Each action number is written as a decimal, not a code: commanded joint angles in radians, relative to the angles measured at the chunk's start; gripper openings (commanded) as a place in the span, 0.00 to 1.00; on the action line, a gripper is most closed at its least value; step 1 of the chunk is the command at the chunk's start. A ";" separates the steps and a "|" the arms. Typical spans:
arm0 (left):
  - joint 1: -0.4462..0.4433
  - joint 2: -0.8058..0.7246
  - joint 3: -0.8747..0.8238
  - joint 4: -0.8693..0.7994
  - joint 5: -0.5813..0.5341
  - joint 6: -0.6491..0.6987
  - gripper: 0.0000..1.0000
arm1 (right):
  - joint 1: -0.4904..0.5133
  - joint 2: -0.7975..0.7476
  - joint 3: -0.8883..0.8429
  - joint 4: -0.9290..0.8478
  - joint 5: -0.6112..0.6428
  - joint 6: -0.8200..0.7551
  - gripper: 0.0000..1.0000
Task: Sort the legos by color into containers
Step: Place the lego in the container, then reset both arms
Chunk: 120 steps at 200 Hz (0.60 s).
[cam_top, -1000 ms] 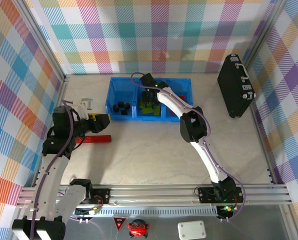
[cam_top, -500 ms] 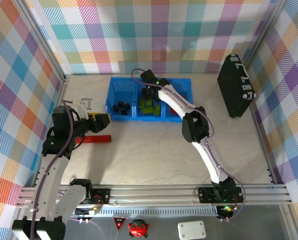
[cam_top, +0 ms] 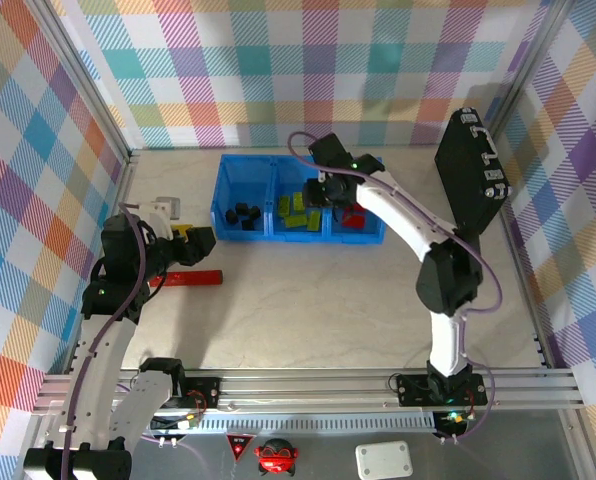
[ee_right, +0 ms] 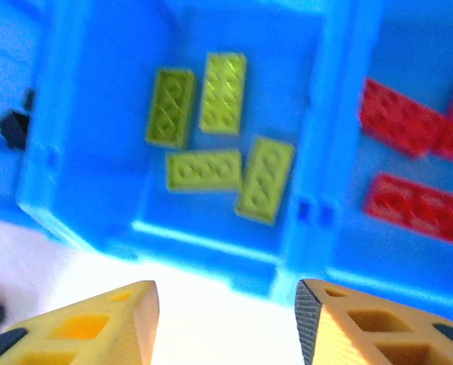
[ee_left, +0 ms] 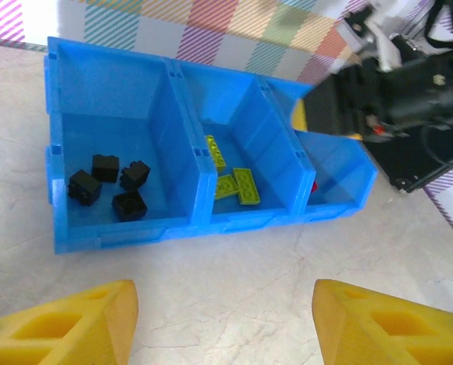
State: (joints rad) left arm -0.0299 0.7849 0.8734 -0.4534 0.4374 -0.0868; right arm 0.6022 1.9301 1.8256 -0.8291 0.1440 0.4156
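I see the containers (cam_top: 278, 238) at upper centre of the worktop (cam_top: 308, 310). The black legos (ee_left: 109, 186) lie in the left bin, the green legos (ee_right: 211, 137) in the middle and the red legos (ee_right: 409, 167) in the right. My right fingers (ee_right: 363, 327) are apart and empty over the front wall, and that arm hides part of the red bin. My left fingers (ee_left: 82, 323) are apart and empty, near a red bar (cam_top: 193, 279) at left. A black case (cam_top: 470, 175) stands upper right.

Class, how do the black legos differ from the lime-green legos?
The black legos are chunky cubes; the lime-green legos are flat, oblong plates. The black ones lie in the left bin, the green in the middle bin. Both number four, loose in the blue tray.
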 commanded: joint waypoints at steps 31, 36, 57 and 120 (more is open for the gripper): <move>0.011 0.003 0.007 -0.058 -0.217 -0.008 0.84 | -0.009 -0.313 -0.375 0.082 0.137 -0.114 0.62; 0.011 0.005 0.015 -0.070 -0.240 -0.011 0.86 | -0.014 -0.340 -0.415 0.093 0.160 -0.121 0.66; 0.011 0.018 0.051 -0.113 -0.348 -0.027 0.99 | -0.051 -0.443 -0.560 0.121 0.257 -0.135 0.84; 0.010 0.160 0.133 -0.206 -0.601 -0.242 1.00 | -0.277 -0.557 -0.907 0.341 0.390 -0.169 0.99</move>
State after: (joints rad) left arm -0.0299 0.9142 1.0122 -0.6300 -0.0383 -0.2199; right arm 0.4129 1.3766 0.9932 -0.6113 0.4545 0.2684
